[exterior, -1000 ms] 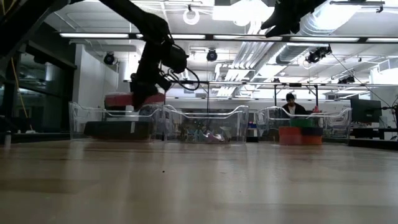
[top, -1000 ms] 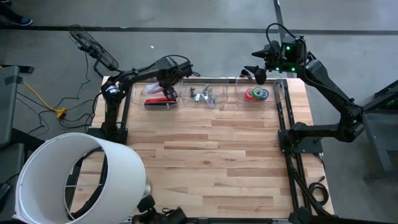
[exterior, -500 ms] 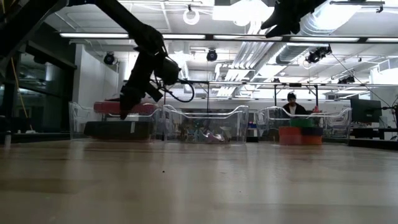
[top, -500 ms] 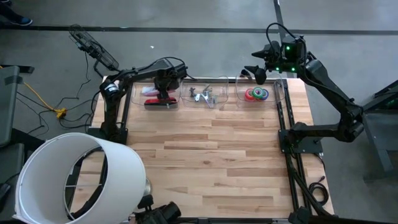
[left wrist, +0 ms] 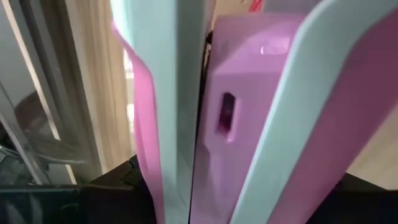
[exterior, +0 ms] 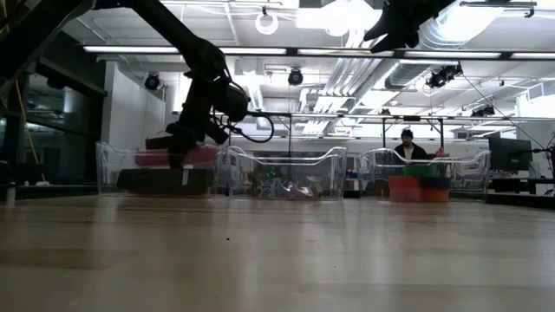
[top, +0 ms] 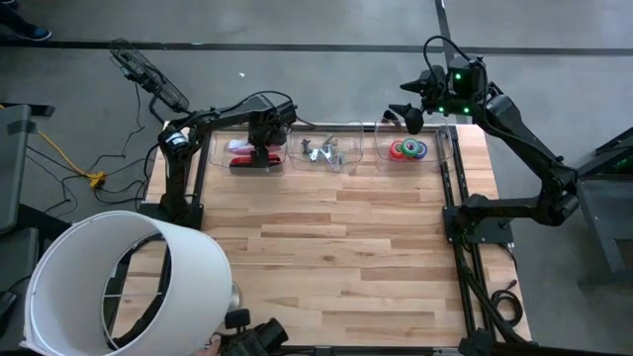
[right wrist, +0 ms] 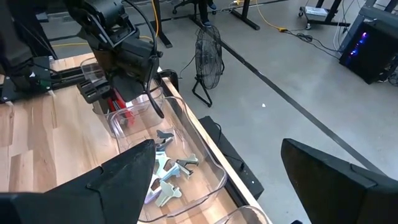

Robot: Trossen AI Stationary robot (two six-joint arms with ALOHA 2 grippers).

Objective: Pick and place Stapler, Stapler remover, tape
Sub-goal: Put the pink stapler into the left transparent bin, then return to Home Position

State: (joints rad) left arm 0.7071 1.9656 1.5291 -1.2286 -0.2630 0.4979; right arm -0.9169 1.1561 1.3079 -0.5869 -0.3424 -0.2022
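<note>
Three clear bins stand along the table's far edge. The left bin (top: 220, 158) holds a red stapler (exterior: 165, 180). Just above it is a pink stapler (exterior: 154, 157) with pale stripes (left wrist: 249, 112), and my left gripper (top: 260, 146) is shut on it inside the bin. The middle bin holds metal staple removers (top: 321, 150). The right bin holds tape rolls (top: 407, 149) in red, green and blue. My right gripper (top: 410, 117) hangs open, high above the far right corner, with nothing between its fingers (right wrist: 124, 180). My left gripper pinches the pink stapler's two long sides (left wrist: 143, 124) between its fingers, near the middle of its length. The fingers (exterior: 186, 139) come steeply from above and lie across it. The stapler sits level inside the bin, close over the red stapler; whether they touch, I cannot tell.
A large white cylinder (top: 119, 282) stands at the near left corner. The wooden tabletop (top: 336, 247) in front of the bins is bare. Cables run beside both arm frames. A person (exterior: 406, 143) sits in the room beyond the table.
My left gripper has sunk into the left bin and rolled about its pointing line, still shut on the pink stapler. The stapler, which hung tilted above the bin's rim, now lies level and lower, just over the red stapler.
</note>
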